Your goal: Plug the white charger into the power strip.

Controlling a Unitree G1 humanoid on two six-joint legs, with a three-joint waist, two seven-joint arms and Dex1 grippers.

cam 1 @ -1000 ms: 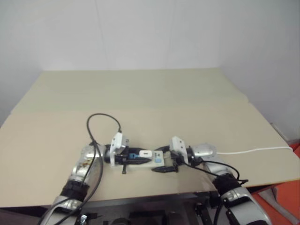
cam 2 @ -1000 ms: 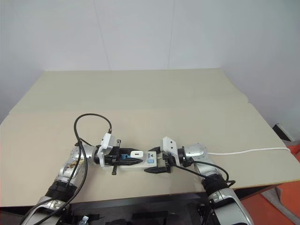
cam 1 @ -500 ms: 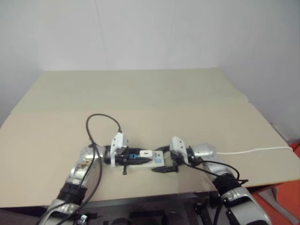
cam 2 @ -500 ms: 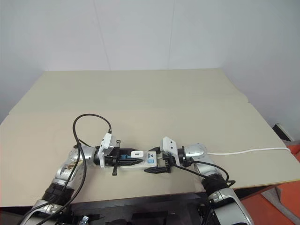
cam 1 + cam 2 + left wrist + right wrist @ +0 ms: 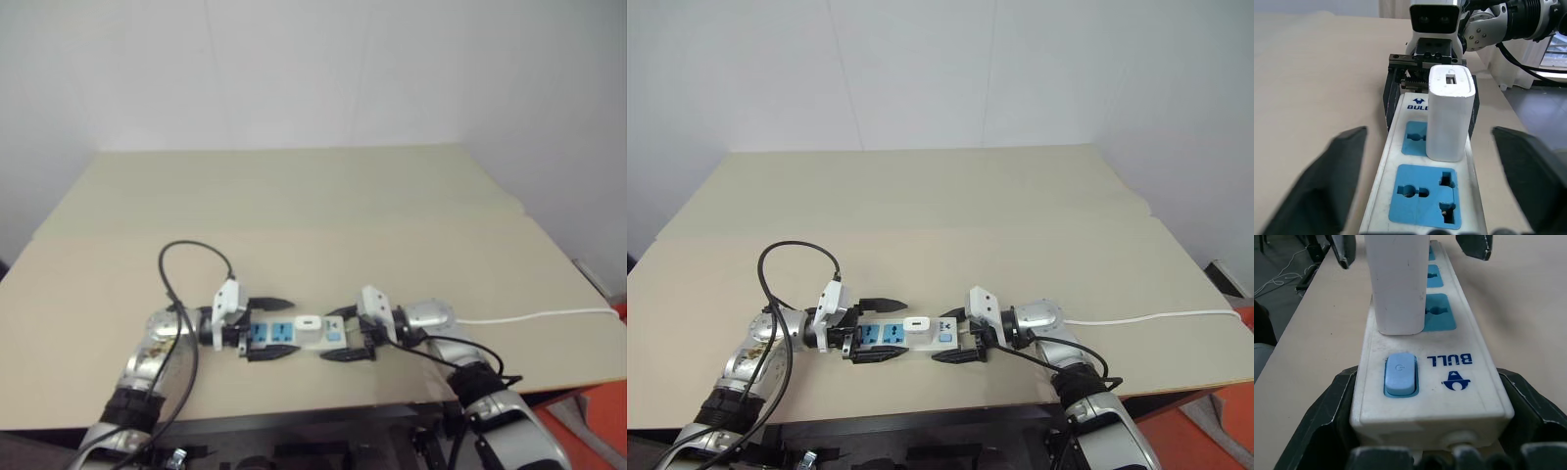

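Observation:
The power strip (image 5: pixel 890 335) lies flat near the table's front edge, its blue sockets facing up. The white charger (image 5: pixel 916 322) stands upright in the socket nearest the blue switch (image 5: pixel 1399 373). My left gripper (image 5: pixel 877 328) is open, its black fingers (image 5: pixel 1327 181) spread wide on either side of the strip's left end and touching nothing. My right gripper (image 5: pixel 955 336) is shut on the strip's switch end, one finger (image 5: pixel 1327 416) pressed against each long side. In the left wrist view the charger (image 5: pixel 1449 112) stands free between the spread fingers.
The strip's white cord (image 5: pixel 1146 316) runs right along the tan table (image 5: pixel 970 215) to its edge. A black cable loop (image 5: pixel 794 264) arches over my left forearm. The table's front edge lies just below both grippers, with open tabletop behind them.
My left gripper has opened, let go of the charger and drawn back to the left. The charger stays standing in the strip. The right gripper keeps its hold.

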